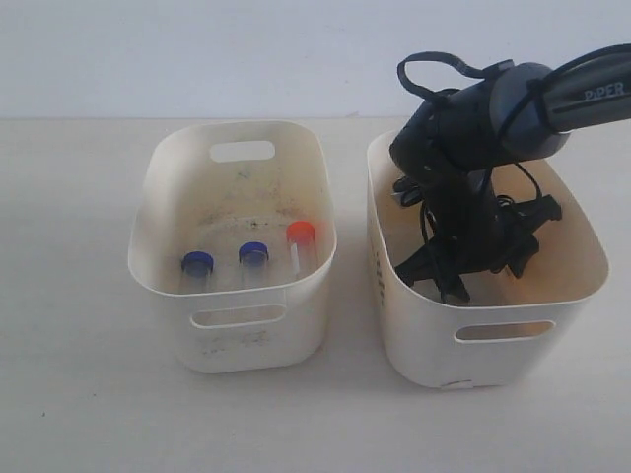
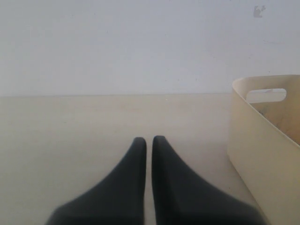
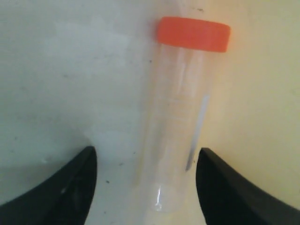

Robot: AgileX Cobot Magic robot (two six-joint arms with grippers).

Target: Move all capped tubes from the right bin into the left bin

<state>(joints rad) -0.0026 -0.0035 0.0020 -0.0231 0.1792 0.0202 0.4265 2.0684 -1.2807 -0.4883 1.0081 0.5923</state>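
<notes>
DESK: Where are the capped tubes?

PHOTO: 3 sit in the left bin, left of centre in the exterior view. They line up along its near wall with their caps up toward the camera: a blue-capped tube, a second blue-capped tube just right of it, and an orange-capped tube at the right end. Dark scuffs mark the bin floor behind them.

DESK: And tube 4?

PHOTO: The last tube, clear with an orange cap, lies on the floor of the right bin, which stands right of centre beside the left one. Only the right wrist view shows it; in the exterior view the black arm reaching in from the upper right hides it.

DESK: Fingers?

PHOTO: The right gripper is down inside the right bin with its 2 fingers spread wide, 1 on each side of the tube's lower body and neither touching it. The left gripper has its fingers pressed almost together, with only a thin slit between them and nothing held, above the pale tabletop.
</notes>
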